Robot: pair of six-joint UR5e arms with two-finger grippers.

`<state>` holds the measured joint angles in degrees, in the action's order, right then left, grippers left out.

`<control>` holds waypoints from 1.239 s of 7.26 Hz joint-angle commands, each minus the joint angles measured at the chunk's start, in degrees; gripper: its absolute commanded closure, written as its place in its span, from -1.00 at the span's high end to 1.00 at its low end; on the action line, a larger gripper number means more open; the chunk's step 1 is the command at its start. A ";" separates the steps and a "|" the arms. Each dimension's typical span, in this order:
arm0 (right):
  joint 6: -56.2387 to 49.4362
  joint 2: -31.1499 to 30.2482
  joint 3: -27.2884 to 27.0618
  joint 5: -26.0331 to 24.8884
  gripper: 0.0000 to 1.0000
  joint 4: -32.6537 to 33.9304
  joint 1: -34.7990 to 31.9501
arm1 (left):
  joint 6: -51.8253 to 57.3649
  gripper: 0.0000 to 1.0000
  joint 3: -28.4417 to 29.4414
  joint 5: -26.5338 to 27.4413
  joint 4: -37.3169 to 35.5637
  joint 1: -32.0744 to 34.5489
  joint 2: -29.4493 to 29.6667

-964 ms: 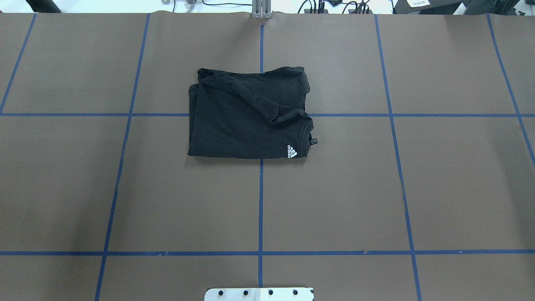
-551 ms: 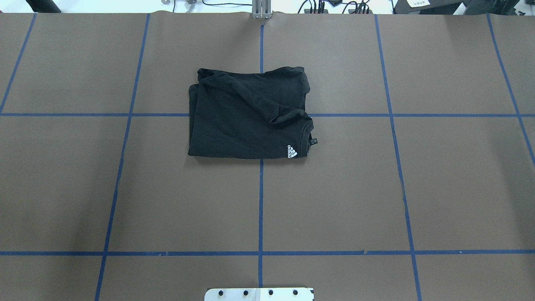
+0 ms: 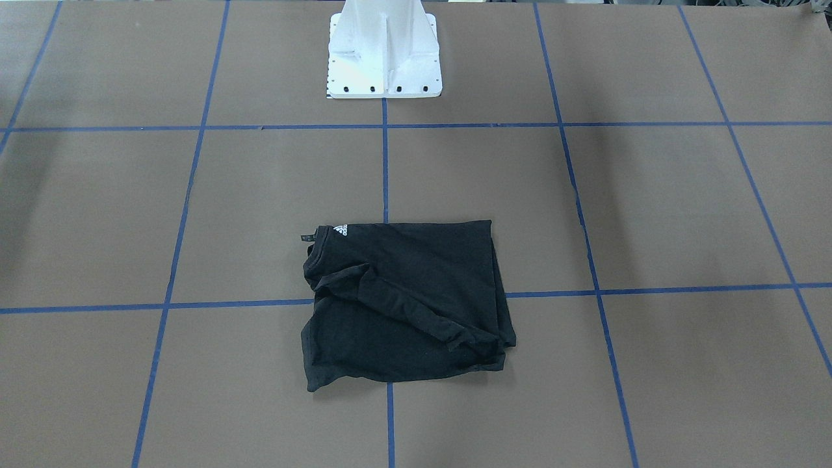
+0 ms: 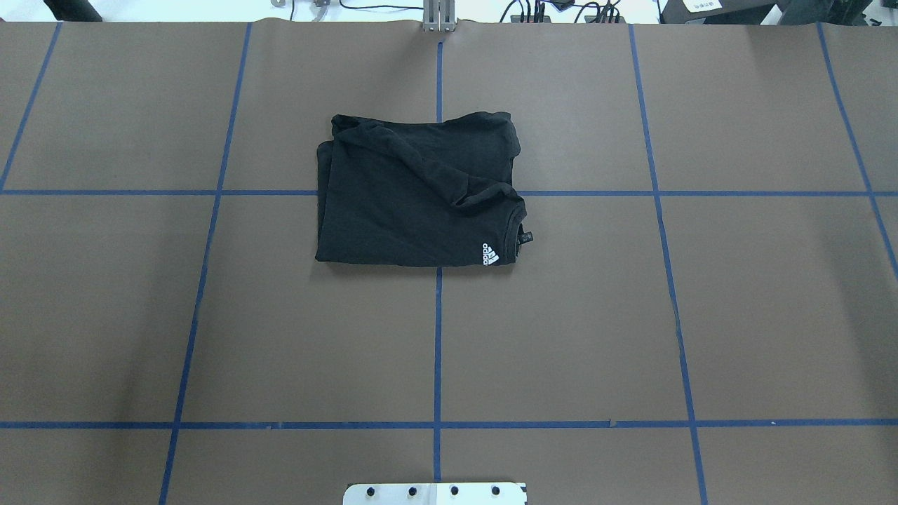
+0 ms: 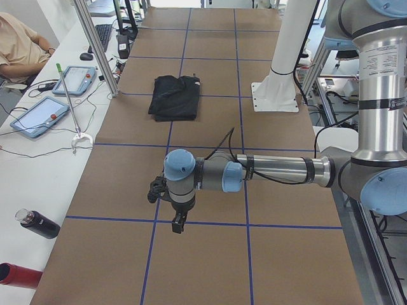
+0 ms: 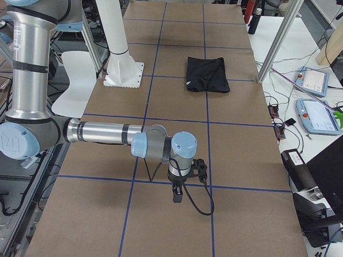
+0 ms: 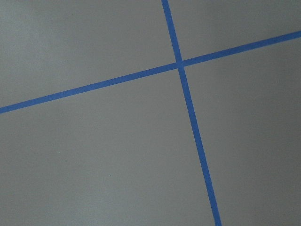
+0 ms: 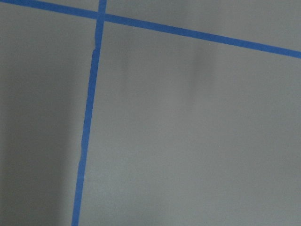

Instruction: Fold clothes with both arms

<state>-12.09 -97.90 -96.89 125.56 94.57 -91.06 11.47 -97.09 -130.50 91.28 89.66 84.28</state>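
The clothes are one black T-shirt (image 4: 414, 196), folded into a rough rectangle on the brown table, with a small white logo (image 4: 490, 254) at its near right corner. It also lies flat in the front-facing view (image 3: 403, 299) and shows far off in both side views (image 5: 175, 97) (image 6: 207, 74). Neither arm touches it. My left gripper (image 5: 179, 223) hangs over bare table at the robot's left end; my right gripper (image 6: 177, 195) hangs over bare table at the right end. I cannot tell whether either is open or shut. Both wrist views show only table and blue tape.
The white pedestal base (image 3: 383, 52) stands at the robot's side of the table. Blue tape lines (image 4: 438, 337) grid the brown surface. A side bench holds tablets (image 5: 38, 114) and a dark bottle (image 5: 38, 223), with a seated person (image 5: 16, 44) beyond.
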 commanded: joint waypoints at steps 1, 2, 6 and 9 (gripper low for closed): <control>0.05 -0.01 -0.23 0.03 1.00 0.00 0.01 | 0.05 1.00 0.40 0.15 -0.04 -0.01 0.01; 0.05 -0.35 -0.14 0.03 1.00 0.09 0.01 | 0.05 1.00 0.93 0.07 -0.04 -0.01 -0.08; 0.14 -0.80 -0.23 0.12 1.00 0.00 0.01 | 0.13 1.00 1.37 0.07 -0.04 0.08 0.01; -0.04 -0.80 0.03 2.56 1.00 0.00 0.01 | 0.05 1.00 0.85 0.07 -0.04 0.08 0.18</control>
<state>-11.99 -98.70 -97.03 126.59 94.57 -91.05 11.52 -95.87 -130.43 91.23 89.71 84.33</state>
